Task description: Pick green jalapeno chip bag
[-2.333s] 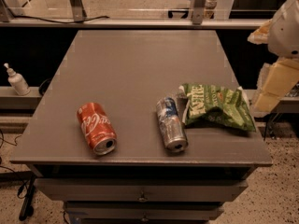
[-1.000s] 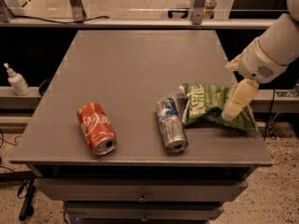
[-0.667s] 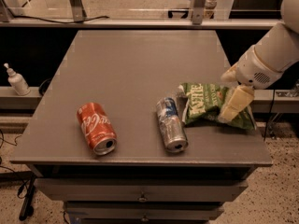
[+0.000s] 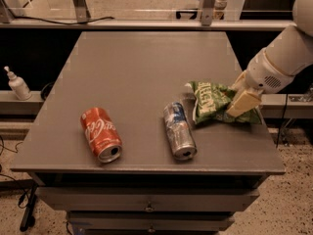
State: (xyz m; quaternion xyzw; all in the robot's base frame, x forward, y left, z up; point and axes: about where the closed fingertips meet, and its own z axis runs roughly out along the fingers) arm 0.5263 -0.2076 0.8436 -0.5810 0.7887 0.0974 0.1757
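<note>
The green jalapeno chip bag [image 4: 211, 103] lies crumpled on the right part of the grey table [image 4: 137, 72], its white lettering facing up. My gripper [image 4: 240, 102] comes in from the right on a white arm and sits over the bag's right end, its pale fingers touching or just above the foil. The bag's right edge shows past the gripper's fingers.
A silver-blue can [image 4: 179, 130] lies on its side just left of the bag. A red cola can [image 4: 100, 134] lies on its side at the front left. A white pump bottle [image 4: 17, 84] stands on a ledge left of the table.
My gripper has moved left and down from beside the table's right edge onto the right end of the chip bag. The bag has bunched up under the gripper; the cans have not moved.
</note>
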